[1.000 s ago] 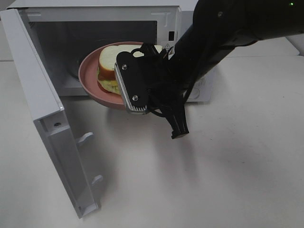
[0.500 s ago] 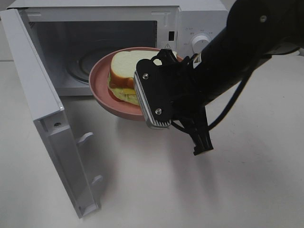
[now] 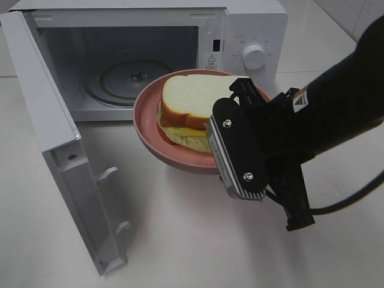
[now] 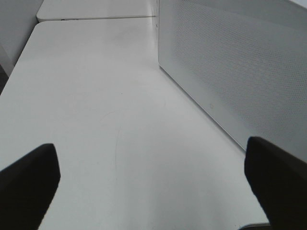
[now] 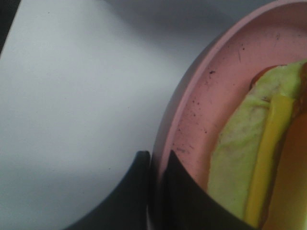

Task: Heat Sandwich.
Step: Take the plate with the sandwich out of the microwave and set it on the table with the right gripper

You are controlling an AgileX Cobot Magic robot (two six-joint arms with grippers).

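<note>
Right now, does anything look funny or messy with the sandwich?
A little. The pink plate has dark crumbs or specks on its inside, and the sandwich filling sticks out past the bread. Nothing has spilled.

White table (image 3: 198, 240), smooth and matte, with a seam running across its far part. White microwave (image 3: 252, 24) stands directly on it, at the far left. Door (image 3: 54, 150) swung wide open, its lower edge just above the tabletop.
</note>
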